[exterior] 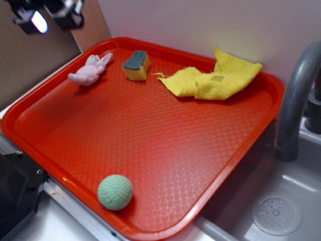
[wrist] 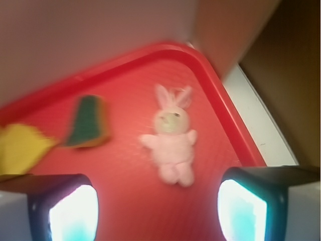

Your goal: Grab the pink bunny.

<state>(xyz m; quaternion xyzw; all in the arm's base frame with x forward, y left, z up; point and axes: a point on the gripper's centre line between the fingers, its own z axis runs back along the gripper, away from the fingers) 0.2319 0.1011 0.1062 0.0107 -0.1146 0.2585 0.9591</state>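
Big red tray (exterior: 165, 150) fills the counter here, sink basin (exterior: 281, 211) and grey tap (exterior: 293, 100) off to one side, and most of the tray's floor is bare. Along the far edge, a crumpled yellow cloth (exterior: 213, 78), then the yellow sponge (exterior: 136, 65) with its dark green top, then tucked into the far corner, the pink bunny (exterior: 90, 70), lying on its back close to the rim, apart from the sponge. A green ball (exterior: 115, 192) sits alone at the near edge, well out of it. Up above that corner hangs the gripper (wrist: 158, 206), and from the wrist view its two fingers stand wide apart, nothing between them, the bunny (wrist: 172, 140) showing in the gap, belly up, ears toward the tray's corner. So this looks like the approach, grasp not yet made. Next, I'd say, it has to come straight down over the soft body, straddle the torso, and pinch, and mind that rim, it's just beside the toy
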